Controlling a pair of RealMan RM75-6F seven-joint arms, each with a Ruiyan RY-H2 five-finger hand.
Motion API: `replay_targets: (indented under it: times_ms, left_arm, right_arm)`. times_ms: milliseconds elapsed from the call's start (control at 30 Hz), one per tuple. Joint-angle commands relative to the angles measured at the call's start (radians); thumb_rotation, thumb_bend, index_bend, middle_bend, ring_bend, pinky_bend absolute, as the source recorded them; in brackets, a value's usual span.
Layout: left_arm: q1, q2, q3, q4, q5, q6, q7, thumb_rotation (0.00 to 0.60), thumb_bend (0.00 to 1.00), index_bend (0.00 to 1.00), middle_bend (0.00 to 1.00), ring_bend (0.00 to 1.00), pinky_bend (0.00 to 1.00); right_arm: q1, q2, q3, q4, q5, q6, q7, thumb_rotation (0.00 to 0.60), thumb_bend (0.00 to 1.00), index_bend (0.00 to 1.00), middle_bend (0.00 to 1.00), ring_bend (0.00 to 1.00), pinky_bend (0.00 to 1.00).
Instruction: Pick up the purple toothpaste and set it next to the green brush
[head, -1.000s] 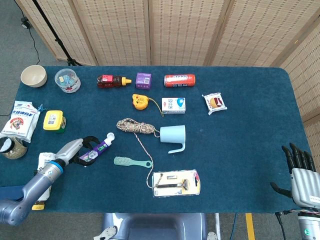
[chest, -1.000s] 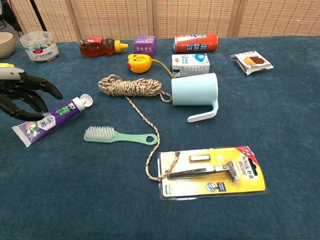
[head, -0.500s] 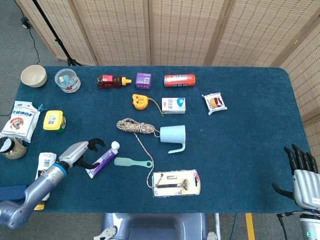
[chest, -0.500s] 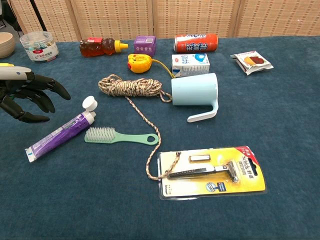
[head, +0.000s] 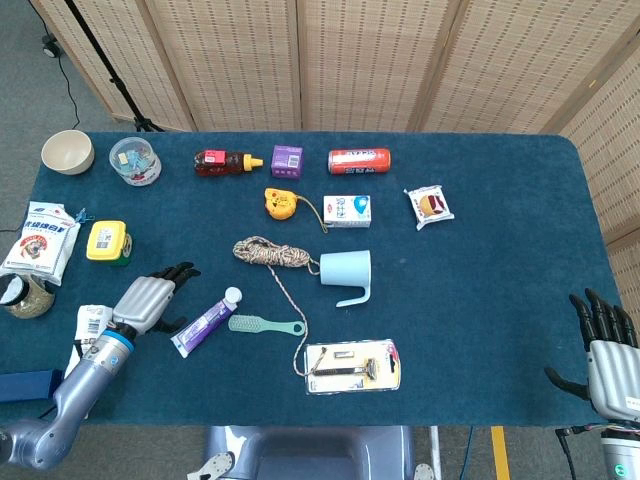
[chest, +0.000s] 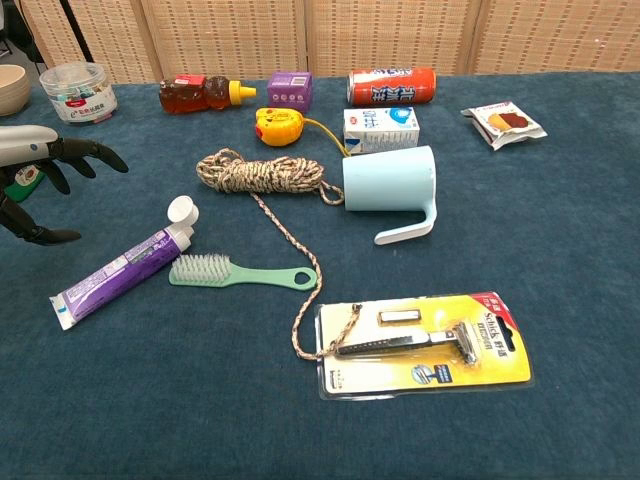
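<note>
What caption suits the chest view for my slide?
Purple toothpaste lies beside the green brush; left hand open nearby.

The left hand (head: 148, 298) was held above the table at the near left, fingers (chest: 88, 152) spread apart and empty — its forearm ran down toward the lower left corner. The right hand (head: 605, 348) stood off the table's near right edge, fingers level and apart — holding nothing.

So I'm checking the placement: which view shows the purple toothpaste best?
The chest view: the purple toothpaste lies large and close, its cap end beside the green brush bristles. The head view shows it small, from above, near the left hand.
</note>
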Motion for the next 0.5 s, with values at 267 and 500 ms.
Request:
replay_targets:
  times_ms: [267,500]
  left_arm:
    - [-0.039,-0.042,0.022,-0.064,-0.122,0.029,0.189,0.545,0.27,0.11,0.04,0.06,0.26]
    - [-0.079,-0.084,0.024,-0.074,-0.194,0.04,0.289,0.51,0.23,0.06,0.01,0.01,0.22]
  right_arm:
    - [-0.007,0.001,-0.002,0.001,-0.005,0.006,0.008,0.6,0.16,0.0,0.0,0.0,0.0]
    - [-0.015,0.004,-0.003,0.004,-0.005,0.013,0.016,0.6,0.16,0.0,0.0,0.0,0.0]
